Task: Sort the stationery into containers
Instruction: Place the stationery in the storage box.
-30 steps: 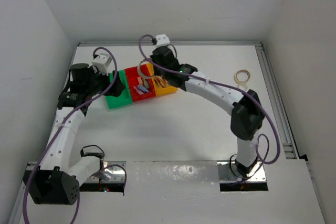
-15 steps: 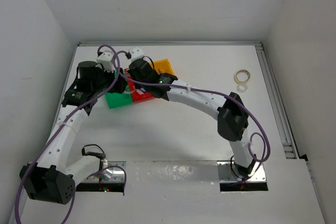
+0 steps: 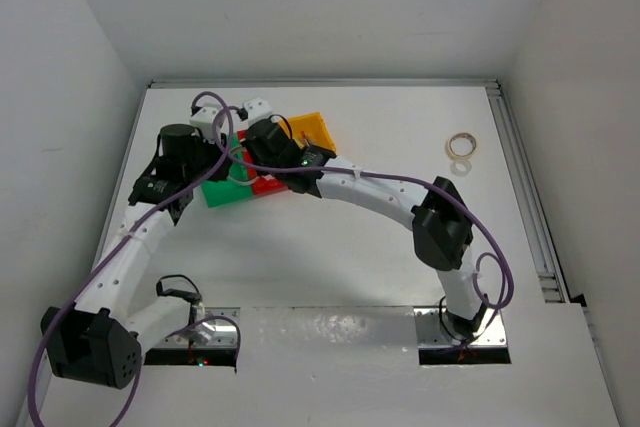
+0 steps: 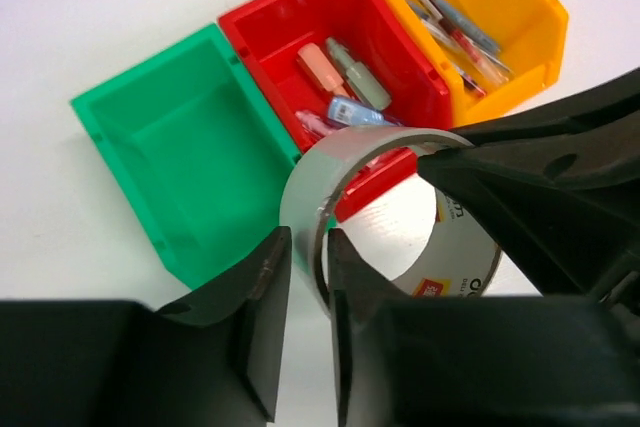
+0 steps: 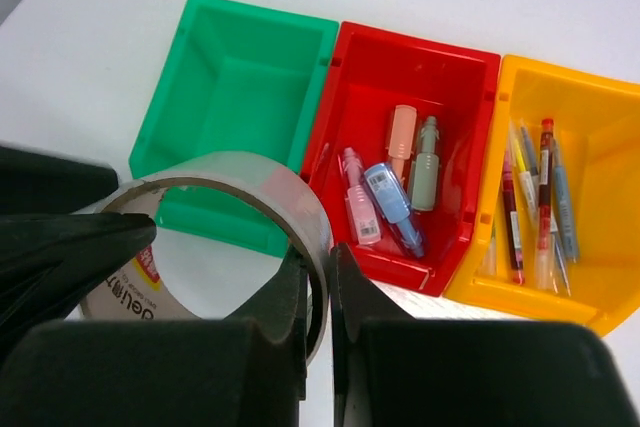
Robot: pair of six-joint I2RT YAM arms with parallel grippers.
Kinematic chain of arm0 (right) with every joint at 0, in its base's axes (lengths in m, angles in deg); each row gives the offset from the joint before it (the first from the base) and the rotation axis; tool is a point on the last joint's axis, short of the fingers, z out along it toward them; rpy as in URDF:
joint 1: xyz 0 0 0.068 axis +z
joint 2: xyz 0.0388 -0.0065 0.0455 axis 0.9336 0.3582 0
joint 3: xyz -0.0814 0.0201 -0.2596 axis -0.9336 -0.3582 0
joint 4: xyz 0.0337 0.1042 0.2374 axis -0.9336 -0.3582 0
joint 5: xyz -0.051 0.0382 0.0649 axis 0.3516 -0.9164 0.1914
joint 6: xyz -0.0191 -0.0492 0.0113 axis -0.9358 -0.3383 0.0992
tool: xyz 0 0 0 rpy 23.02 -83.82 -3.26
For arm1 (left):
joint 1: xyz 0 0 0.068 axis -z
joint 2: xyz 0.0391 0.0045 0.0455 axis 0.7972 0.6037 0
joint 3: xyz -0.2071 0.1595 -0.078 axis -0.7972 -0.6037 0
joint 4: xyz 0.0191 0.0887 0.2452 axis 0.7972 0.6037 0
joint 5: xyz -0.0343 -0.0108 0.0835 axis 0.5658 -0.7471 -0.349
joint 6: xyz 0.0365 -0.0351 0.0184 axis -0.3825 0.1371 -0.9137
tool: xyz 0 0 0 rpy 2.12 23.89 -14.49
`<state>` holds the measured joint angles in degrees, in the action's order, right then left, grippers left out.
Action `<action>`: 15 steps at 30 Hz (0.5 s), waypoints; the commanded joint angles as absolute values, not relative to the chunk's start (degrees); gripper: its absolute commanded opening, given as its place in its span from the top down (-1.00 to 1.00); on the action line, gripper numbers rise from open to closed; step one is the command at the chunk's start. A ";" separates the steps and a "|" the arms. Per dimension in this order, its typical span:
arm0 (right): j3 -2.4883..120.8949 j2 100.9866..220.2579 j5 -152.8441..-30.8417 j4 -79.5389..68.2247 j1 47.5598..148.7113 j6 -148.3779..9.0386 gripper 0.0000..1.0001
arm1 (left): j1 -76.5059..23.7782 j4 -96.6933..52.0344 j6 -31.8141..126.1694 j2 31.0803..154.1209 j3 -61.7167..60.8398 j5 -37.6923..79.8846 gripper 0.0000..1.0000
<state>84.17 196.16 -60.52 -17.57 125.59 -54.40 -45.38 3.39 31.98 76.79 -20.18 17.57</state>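
The grey tape roll hangs in the air just in front of the green bin, which has nothing in it; beside it in the same row the red bin holds short sticks and the yellow bin holds pens, all toward the far left of the worktop; the right gripper is pinched tight on the roll's wall, one finger inside the ring and one outside; the left gripper straddles the wall on the opposite side, jaws narrow, but I cannot tell whether they are clamping it; this looks like a handover, so the left should bite firmly on the wall before the right lets go, and neither arm should twist while both hold; the roll probably then goes into the green bin, lowered flat and level so it clears the rim; another roll lies near the far right edge.
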 commanded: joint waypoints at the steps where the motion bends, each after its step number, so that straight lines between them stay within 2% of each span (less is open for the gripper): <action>1: 85.35 191.78 -63.10 -12.53 126.67 -53.55 1.00 | -45.22 2.10 29.62 77.84 -23.38 13.19 0.66; 5: 85.00 191.95 -65.56 -11.83 126.66 -53.11 1.00 | -45.30 1.84 29.97 78.45 -23.65 12.48 1.00; 7: 84.65 192.04 -66.27 -11.57 126.40 -52.84 1.00 | -45.39 1.83 30.23 79.24 -23.13 12.48 1.00; 8: 84.56 192.04 -67.32 -11.57 125.97 -52.32 0.93 | -45.57 2.27 30.32 79.59 -22.43 12.48 1.00; 9: 84.47 192.04 -68.28 -11.30 125.61 -52.14 0.76 | -45.66 2.80 30.32 80.03 -21.90 12.14 1.00; 10: 84.29 192.13 -68.99 -11.30 125.18 -51.79 0.47 | -45.83 3.32 30.32 80.91 -21.37 11.78 1.00; 11: 84.03 191.78 -70.65 -11.13 124.30 -51.09 -0.02 | -47.05 4.46 30.32 81.44 -20.32 11.43 1.00; 13: 83.15 191.08 -70.75 -11.04 123.24 -49.51 -0.20 | -48.64 5.61 30.41 83.19 -19.35 10.38 1.00; 15: 81.14 189.06 -71.19 -10.34 121.31 -48.72 -0.26 | -50.40 6.41 29.28 84.60 -18.12 8.97 1.00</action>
<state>82.66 195.09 -68.24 -15.19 123.68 -51.27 -47.93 4.66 30.71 83.30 -21.47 12.89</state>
